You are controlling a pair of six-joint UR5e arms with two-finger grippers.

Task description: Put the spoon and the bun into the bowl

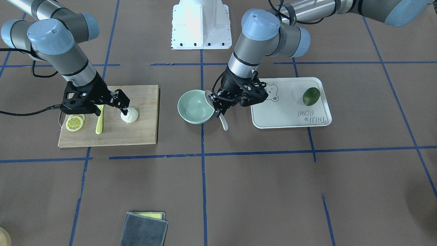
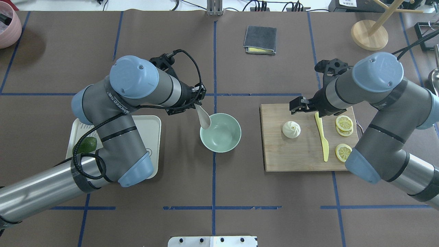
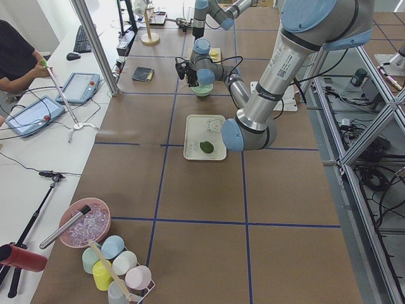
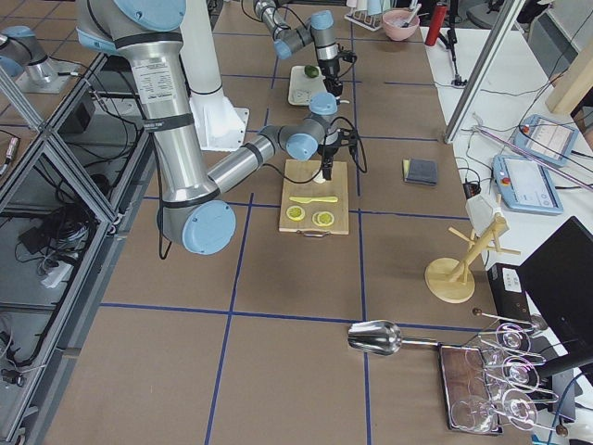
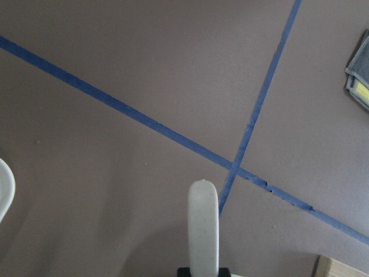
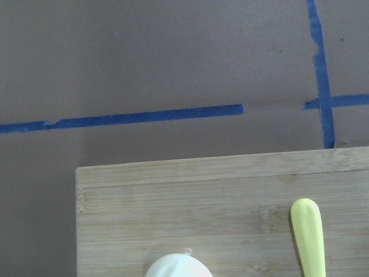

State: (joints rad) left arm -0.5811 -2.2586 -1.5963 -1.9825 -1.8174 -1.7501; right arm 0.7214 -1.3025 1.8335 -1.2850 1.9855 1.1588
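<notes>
Presently, at far left: cream tray (image 2: 152, 125) with avocado (image 2: 87, 145), outside the task.

Next along: left gripper (image 2: 197, 103), clamped on the spoon (image 2: 205, 119) near mid-length. Held clear of the table and tilted, scoop end down at the left rim of the bowl (image 2: 236, 125) (contact with the rim not determinable). Neither item inside the bowl yet.

Risk one: release from this spot, scoop only partly past the rim and handle outside. Likely to tip out onto the table or nudge the bowl sideways. Better carried further over the hollow before letting go.

Further right: bun (image 2: 291, 129), upright on the cutting board (image 2: 298, 156), not lifted. Right gripper (image 1: 124, 108) just above and beside its pleated peak; jaws wide open.

Risk two: pinching the soft, rounded bun off-centre or by the tip alone. Probable squashing, tearing, or rolling toward the yellow knife (image 2: 322, 137).

Risk three: both arms converging on one bowl together, with possible collision.

Far right: lemon slices (image 2: 344, 122), no part of the job.
</notes>
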